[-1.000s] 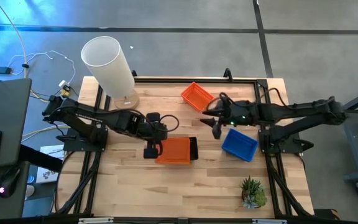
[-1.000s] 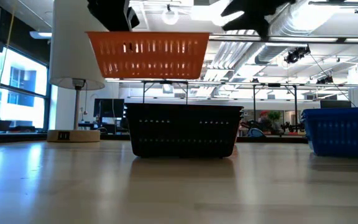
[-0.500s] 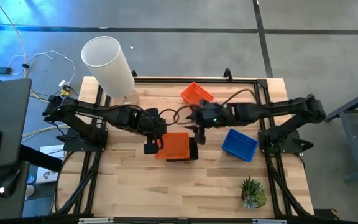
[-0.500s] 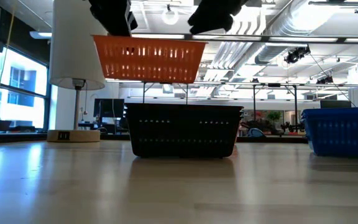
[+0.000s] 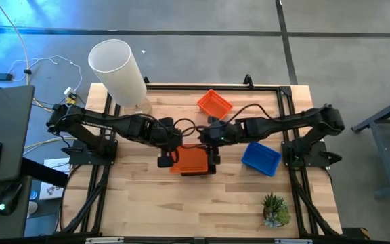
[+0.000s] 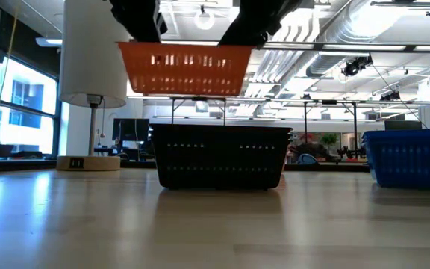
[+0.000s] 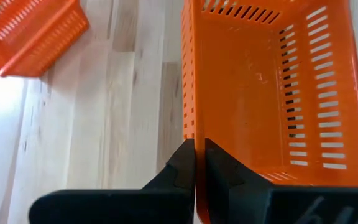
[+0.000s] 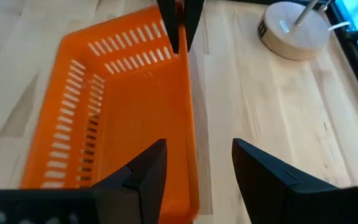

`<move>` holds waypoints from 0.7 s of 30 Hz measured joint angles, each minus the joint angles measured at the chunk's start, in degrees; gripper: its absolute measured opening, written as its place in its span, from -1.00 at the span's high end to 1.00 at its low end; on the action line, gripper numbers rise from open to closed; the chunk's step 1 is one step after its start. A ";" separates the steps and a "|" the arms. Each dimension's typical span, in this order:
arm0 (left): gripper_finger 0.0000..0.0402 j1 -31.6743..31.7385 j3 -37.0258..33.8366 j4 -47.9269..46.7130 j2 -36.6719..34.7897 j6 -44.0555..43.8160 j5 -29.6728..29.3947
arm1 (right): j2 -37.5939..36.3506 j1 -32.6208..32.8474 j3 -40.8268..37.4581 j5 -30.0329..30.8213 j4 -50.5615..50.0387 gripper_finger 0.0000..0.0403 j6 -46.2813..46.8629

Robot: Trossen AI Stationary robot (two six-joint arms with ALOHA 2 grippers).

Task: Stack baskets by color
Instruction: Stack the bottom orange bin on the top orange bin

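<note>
While it hangs above the black basket (image 6: 221,157) at table centre, the slotted orange basket (image 5: 191,160) is pinched by the left gripper (image 5: 164,161); the right gripper (image 5: 212,160), fingers spread, straddles its twelve-o'clock rim.

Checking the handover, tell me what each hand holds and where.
Left hand pinches the raised orange basket by one wall's rim; right hand is open, holding nothing.

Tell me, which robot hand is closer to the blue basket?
Right. The right gripper hangs well to the left of the blue basket; the left gripper holds an orange basket farther away.

Wooden table (image 5: 141,203): baskets (image 5: 261,156), white cylinder (image 5: 118,72), plant (image 5: 275,209).
</note>
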 joint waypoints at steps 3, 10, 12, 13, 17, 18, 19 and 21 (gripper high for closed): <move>1.00 0.00 0.00 1.61 0.02 0.63 -0.05 | 0.86 0.00 0.00 -0.01 -0.04 0.16 0.07; 1.00 0.00 0.00 2.56 0.07 1.47 -0.23 | 1.07 -0.11 0.02 1.33 -1.08 0.37 4.66; 1.00 0.00 0.00 3.07 0.07 1.50 -0.28 | 0.92 -0.11 0.02 1.25 -1.10 0.53 4.75; 1.00 0.00 0.00 3.17 0.07 1.63 -0.38 | 0.92 -0.11 0.02 1.14 -1.13 0.62 4.75; 1.00 0.00 0.00 3.94 0.07 3.14 -0.96 | 0.92 -0.11 0.02 1.03 -1.28 0.95 4.71; 1.00 0.00 0.00 4.03 0.07 3.34 -1.35 | 0.92 -0.11 0.02 1.05 -1.35 0.96 4.80; 0.99 0.00 0.00 4.04 0.07 3.41 -1.35 | 0.92 -0.10 0.02 1.07 -1.35 0.94 5.41; 0.98 0.00 0.00 4.06 0.07 3.07 -1.43 | 0.92 -0.11 0.02 1.10 -1.38 0.93 6.84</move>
